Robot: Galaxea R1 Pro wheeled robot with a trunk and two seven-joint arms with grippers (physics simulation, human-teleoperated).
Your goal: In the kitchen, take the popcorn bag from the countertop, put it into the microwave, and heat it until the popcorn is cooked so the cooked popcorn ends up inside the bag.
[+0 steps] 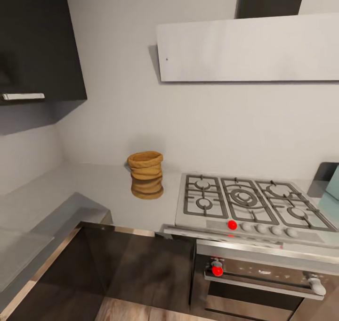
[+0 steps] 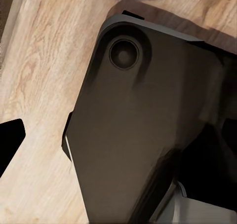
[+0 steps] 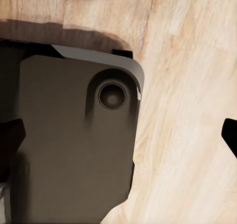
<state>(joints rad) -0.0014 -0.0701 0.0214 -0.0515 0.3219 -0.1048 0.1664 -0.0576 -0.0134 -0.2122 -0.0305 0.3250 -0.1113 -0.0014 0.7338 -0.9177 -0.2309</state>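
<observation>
We count one sack (image 1: 146,175) on one tabletop (image 1: 99,189), one hob (image 1: 249,201) with five burner rings, five knobs along its front, one oven (image 1: 263,283) below, and one hood (image 1: 249,47) above.

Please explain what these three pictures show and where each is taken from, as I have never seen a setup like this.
These are simulator renders from a wheeled robot with two arms. The large picture comes from a camera on its head, looking down over a kitchen. On the grey countertop stands the popcorn bag, a squat tan sack, upright and untouched, to the left of a gas hob. An oven with red knobs sits below the hob, and a pale blue edge at the far right may be the microwave. The two smaller pictures come from cameras near each arm's end effector, pointing down: both show the robot's dark base over a wooden floor. Dark finger tips show at the picture edges, wide apart, so both end effectors seem open. Nothing is held.
</observation>
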